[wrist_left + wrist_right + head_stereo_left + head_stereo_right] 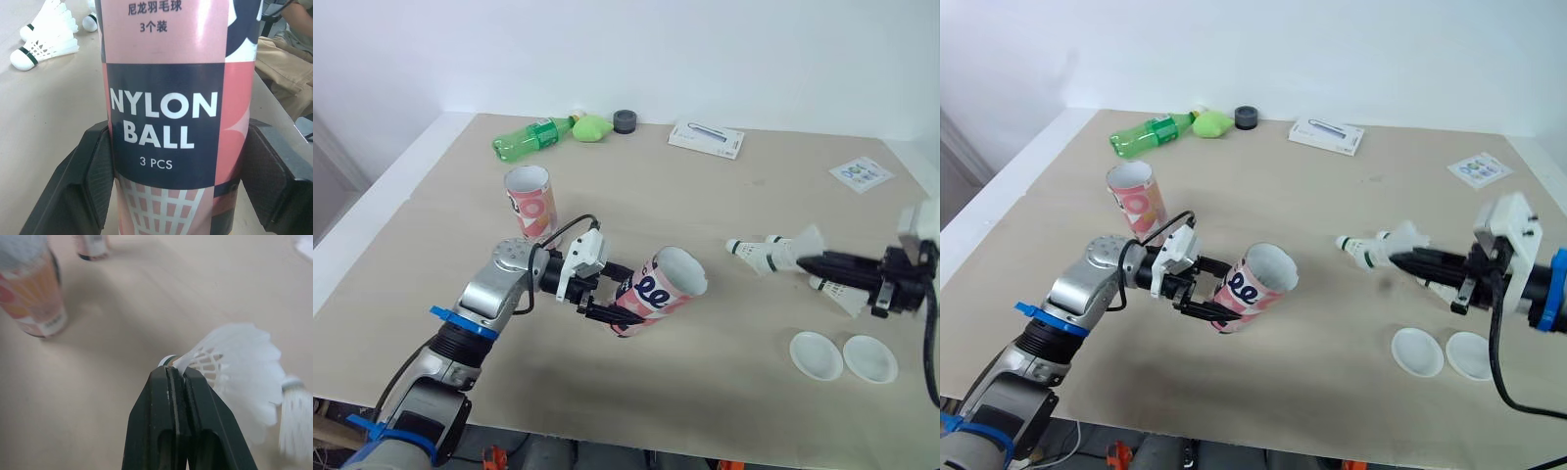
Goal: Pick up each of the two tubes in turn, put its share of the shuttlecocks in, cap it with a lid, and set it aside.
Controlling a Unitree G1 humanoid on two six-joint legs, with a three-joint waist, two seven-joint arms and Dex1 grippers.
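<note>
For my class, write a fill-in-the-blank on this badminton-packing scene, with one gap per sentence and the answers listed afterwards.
1. The left pincer is shut on a tilted tube printed "NYLON ____".
2. The right pincer pinches a white ____.
3. ____ white lids lie on the table near the right pincer.
4. The second tube stands ____ on the table.

Missing words: BALL; shuttlecock; two; upright.
</note>
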